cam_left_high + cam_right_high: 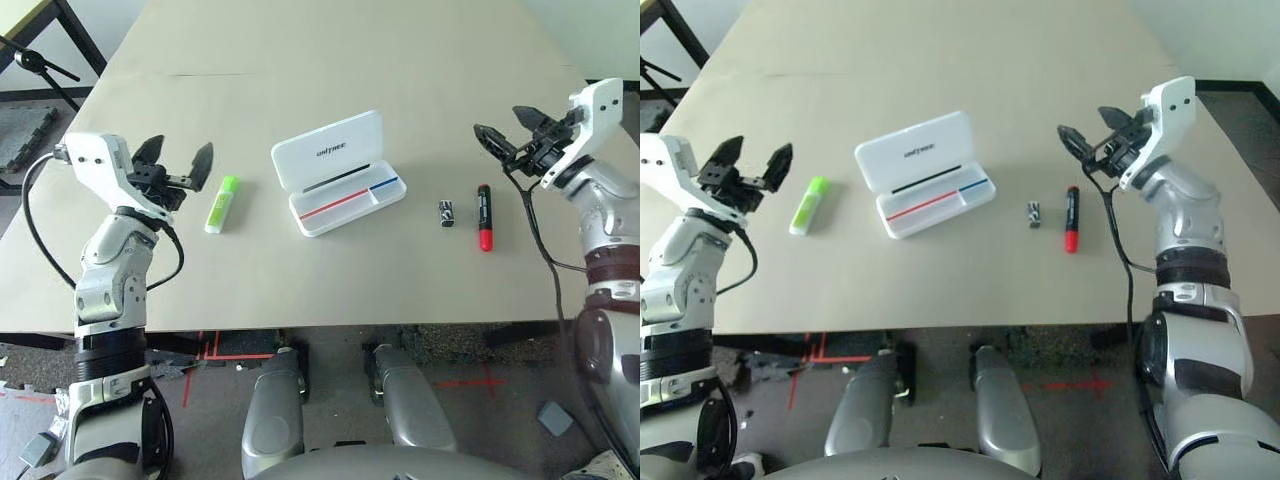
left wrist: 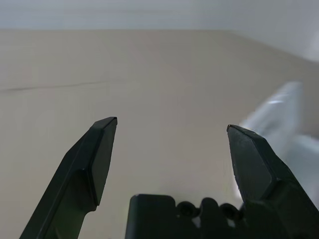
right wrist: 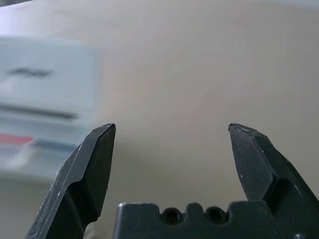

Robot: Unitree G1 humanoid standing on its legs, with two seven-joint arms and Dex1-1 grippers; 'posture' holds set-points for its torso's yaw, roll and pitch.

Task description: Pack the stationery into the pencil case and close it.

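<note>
The white pencil case [image 1: 338, 172] lies open in the middle of the table, lid tilted back with dark lettering, red and blue stripes in its tray. A lime-green and white highlighter [image 1: 221, 203] lies to its left. My left gripper [image 1: 178, 157] hovers open just left of the highlighter, nothing between its fingers. To the right of the case lie a tiny black-and-silver clip piece [image 1: 446, 213] and a black marker with red cap [image 1: 484, 216]. My right gripper [image 1: 506, 126] is open above the table, beyond and right of the marker. The case [image 3: 45, 99] shows blurred in the right wrist view.
The beige table [image 1: 330, 60] stretches far back with bare room behind the case. Its front edge [image 1: 300, 325] runs close below the objects. A black stand [image 1: 40, 62] is off the table at the far left.
</note>
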